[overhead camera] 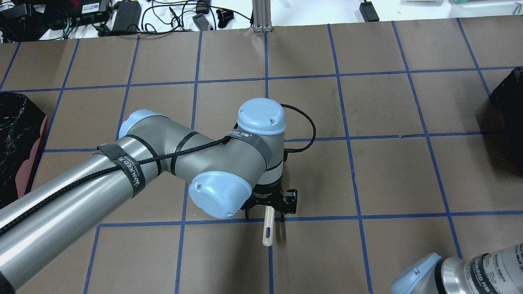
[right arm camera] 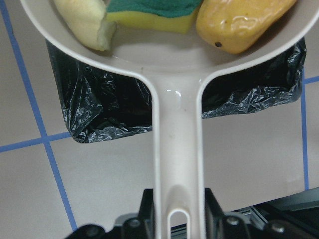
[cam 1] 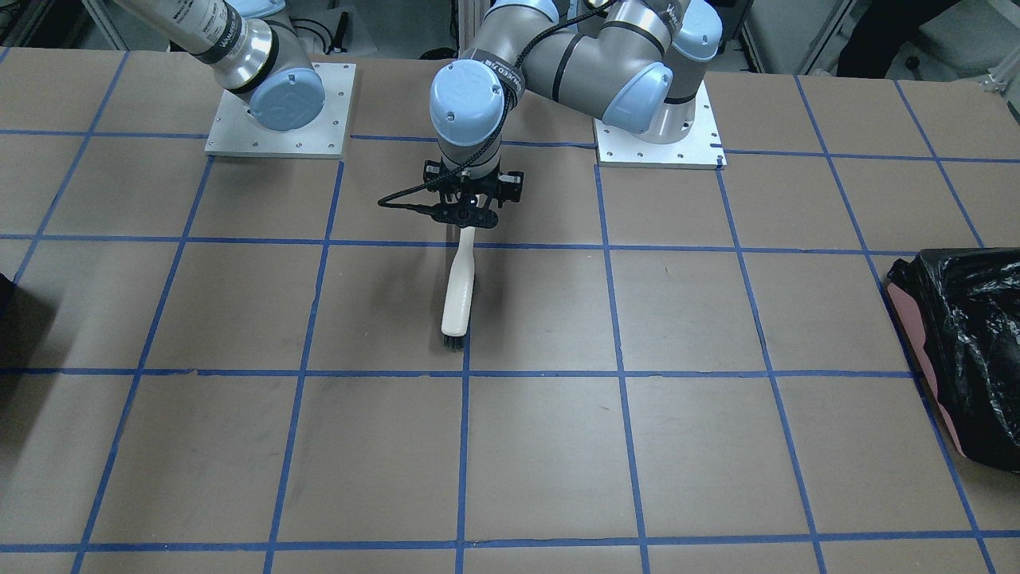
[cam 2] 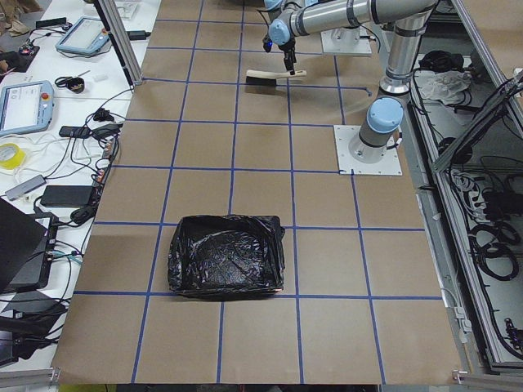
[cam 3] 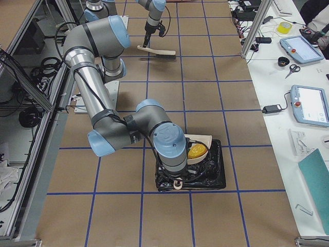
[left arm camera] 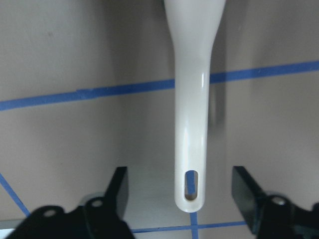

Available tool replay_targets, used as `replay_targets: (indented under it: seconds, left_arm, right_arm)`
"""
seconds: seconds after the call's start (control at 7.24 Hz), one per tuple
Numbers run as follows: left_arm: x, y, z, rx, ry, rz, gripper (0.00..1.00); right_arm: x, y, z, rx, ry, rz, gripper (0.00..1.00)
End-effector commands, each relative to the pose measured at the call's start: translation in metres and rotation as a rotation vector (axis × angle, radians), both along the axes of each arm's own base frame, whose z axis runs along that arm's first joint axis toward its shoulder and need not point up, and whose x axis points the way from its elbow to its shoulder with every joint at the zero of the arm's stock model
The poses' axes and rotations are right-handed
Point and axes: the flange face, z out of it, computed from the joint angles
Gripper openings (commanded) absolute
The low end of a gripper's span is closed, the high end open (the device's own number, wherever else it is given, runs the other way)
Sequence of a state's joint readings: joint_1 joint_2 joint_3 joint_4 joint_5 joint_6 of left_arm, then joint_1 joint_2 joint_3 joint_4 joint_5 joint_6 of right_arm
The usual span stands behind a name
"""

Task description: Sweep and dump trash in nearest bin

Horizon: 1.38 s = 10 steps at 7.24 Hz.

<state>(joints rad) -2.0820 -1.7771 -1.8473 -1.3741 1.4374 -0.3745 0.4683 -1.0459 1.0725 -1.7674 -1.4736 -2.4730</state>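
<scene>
My right gripper (right arm camera: 178, 211) is shut on the handle of a white dustpan (right arm camera: 177, 144). The pan holds the trash: a brown-orange lump (right arm camera: 239, 25), a pale yellow crescent (right arm camera: 84, 25) and a green-and-yellow sponge chunk (right arm camera: 149, 12). The pan hangs over the black bin (right arm camera: 99, 109), which also shows in the exterior right view (cam 3: 213, 177) and as a dark sliver in the overhead view (overhead camera: 508, 102). My left gripper (left arm camera: 182, 191) is open, its fingers above the handle of the white brush (left arm camera: 192, 99), which lies flat on the table (cam 1: 460, 291).
A pink bin lined with a crinkly black bag (cam 1: 956, 343) stands at the table's end on my left, far from both grippers. The table is brown with blue tape grid lines. The arm base plates (cam 1: 661, 143) sit at the robot's edge.
</scene>
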Motion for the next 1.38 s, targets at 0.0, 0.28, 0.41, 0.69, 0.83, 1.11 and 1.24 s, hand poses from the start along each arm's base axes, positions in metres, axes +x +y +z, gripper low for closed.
replay_targets:
  seconds: [0.0,0.28,0.41,0.69,0.83,1.11,1.24]
  left_arm:
    - [-0.007,-0.039,0.069,-0.093,0.006,0.006,1.0]
    - [0.062,-0.113,0.099,-0.172,-0.047,0.145,1.0]
    - [0.099,-0.134,0.107,-0.188,-0.044,0.205,1.0]
    - [0.114,-0.14,0.113,-0.198,-0.026,0.121,1.0]
    - [0.12,-0.143,0.12,-0.229,-0.01,0.08,1.0]
    - [0.16,-0.154,0.143,-0.309,-0.072,-0.032,1.0]
    - [0.171,-0.154,0.153,-0.325,-0.066,-0.01,1.0]
  right_arm:
    - [-0.002,-0.001,0.011,0.03,0.097,-0.019,0.0]
    - [-0.003,-0.004,0.009,0.04,0.163,0.004,0.0]
    - [-0.003,-0.003,0.002,0.056,0.162,0.02,0.0]
    - [0.007,-0.005,0.016,0.05,0.198,0.06,0.0]
    - [0.012,-0.002,0.023,0.05,0.239,0.055,0.0]
    - [0.019,0.005,0.013,0.054,0.326,0.034,0.0]
    - [0.018,0.008,0.002,0.067,0.347,0.024,0.0]
